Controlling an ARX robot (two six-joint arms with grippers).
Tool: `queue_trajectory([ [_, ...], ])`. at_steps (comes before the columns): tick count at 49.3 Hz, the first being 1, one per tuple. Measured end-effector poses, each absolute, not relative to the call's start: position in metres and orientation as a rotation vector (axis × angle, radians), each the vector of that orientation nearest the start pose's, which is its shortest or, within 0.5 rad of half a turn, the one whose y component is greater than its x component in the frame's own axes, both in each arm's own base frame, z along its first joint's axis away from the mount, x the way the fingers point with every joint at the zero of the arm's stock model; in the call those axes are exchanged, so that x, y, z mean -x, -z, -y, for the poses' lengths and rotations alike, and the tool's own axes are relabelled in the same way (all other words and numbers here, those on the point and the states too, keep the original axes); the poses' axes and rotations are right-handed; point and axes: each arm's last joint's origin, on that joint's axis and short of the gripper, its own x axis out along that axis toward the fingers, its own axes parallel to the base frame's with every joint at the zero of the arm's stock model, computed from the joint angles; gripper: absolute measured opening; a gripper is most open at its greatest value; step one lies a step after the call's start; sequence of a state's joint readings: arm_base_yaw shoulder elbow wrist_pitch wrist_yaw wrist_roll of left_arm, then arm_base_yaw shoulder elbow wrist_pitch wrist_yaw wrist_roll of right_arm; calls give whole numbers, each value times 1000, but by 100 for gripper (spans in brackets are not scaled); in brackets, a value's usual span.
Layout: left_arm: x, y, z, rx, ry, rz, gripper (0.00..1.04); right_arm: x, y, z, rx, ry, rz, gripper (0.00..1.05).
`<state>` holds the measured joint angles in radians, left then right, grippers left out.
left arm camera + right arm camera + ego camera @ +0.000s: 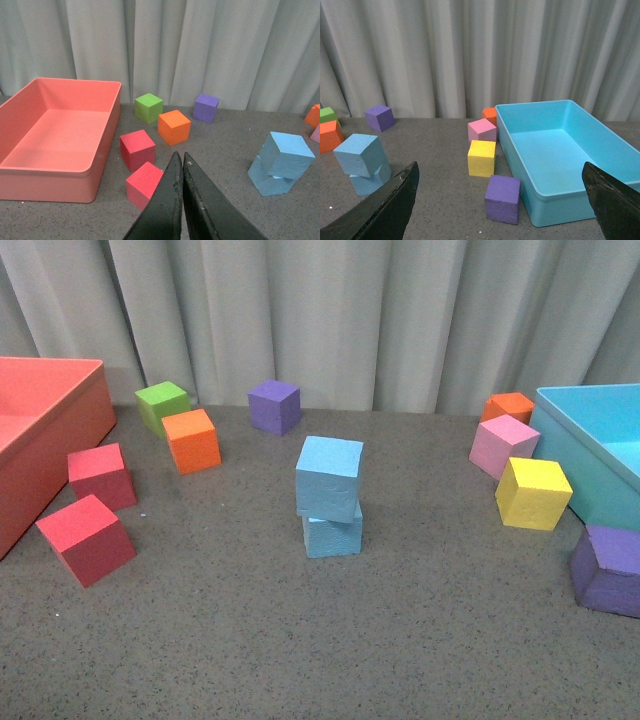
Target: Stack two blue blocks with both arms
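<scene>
Two light blue blocks stand stacked mid-table: the upper blue block (329,477) rests a little askew on the lower blue block (333,530). Neither arm shows in the front view. The same stack appears in the left wrist view, upper blue block (290,154) on lower blue block (265,177), and in the right wrist view, upper blue block (360,154) on lower blue block (367,181). My left gripper (182,156) is shut with nothing in it, well apart from the stack. My right gripper (500,172) is wide open and holds nothing, also away from the stack.
A salmon-red bin (55,420) sits at the left, a turquoise bin (590,455) at the right. Loose cubes lie around: two red cubes (85,538), orange (191,440), green (162,404), purple (274,405), pink (503,445), yellow (533,493), and a purple cube (608,569) by the turquoise bin. Grey curtain behind.
</scene>
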<state>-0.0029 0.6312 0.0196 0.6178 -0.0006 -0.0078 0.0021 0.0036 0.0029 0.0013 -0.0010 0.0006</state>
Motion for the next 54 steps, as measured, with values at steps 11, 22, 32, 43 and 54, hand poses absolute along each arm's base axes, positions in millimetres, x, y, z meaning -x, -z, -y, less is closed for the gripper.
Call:
queue_trajectory([
  [11,-129,-172,0,8,2,17,4,-98,-164,0,-1,-3,1,95],
  [22,-121,-173,0,8,3,22,4,-98,-164,0,-1,-3,1,95],
  [32,-115,-174,0,8,3,23,4,-98,-164,0,-1,-3,1,95],
  [43,-111,-173,0,7,2,23,4,-98,-164,0,-1,-3,1,95],
  [54,-106,-172,0,8,2,17,4,-98,-164,0,-1,-3,1,95],
])
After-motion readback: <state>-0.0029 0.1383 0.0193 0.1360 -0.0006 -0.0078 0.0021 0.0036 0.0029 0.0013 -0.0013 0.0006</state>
